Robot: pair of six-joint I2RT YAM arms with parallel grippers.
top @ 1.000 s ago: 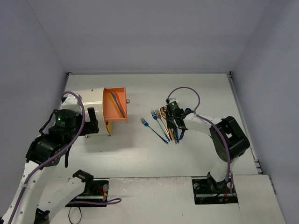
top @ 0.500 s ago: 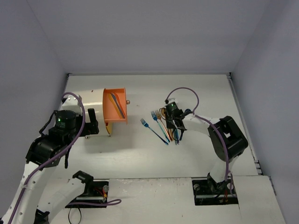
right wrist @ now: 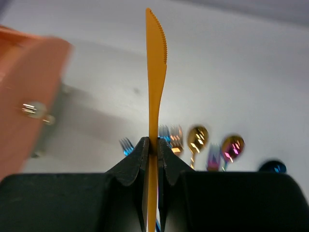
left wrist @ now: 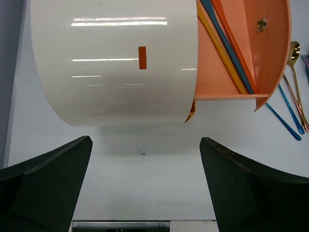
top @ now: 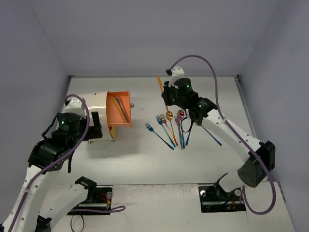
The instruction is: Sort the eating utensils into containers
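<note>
My right gripper [top: 167, 100] is shut on an orange knife [top: 160, 86] and holds it above the table, blade up, right of the drawer. In the right wrist view the knife [right wrist: 156, 72] stands upright between my fingers [right wrist: 137, 159]. The cream-white drum cabinet [top: 91, 104] has one orange drawer [top: 119, 108] slid out, with a yellow and a blue knife [left wrist: 227, 53] in it. Several forks and spoons lie in a fan on the table, among them a blue fork [top: 159, 135], a gold spoon [top: 169, 116] and a purple spoon [top: 180, 114]. My left gripper [left wrist: 145, 164] is open and empty just in front of the cabinet [left wrist: 116, 63].
The drawer's round orange front with its brass knob [right wrist: 34, 110] faces the utensils. The gold spoon [left wrist: 294, 50] and a blue utensil [left wrist: 285, 116] lie just beyond the drawer [left wrist: 270, 58]. Grey walls close in the white table [top: 145, 164] on three sides.
</note>
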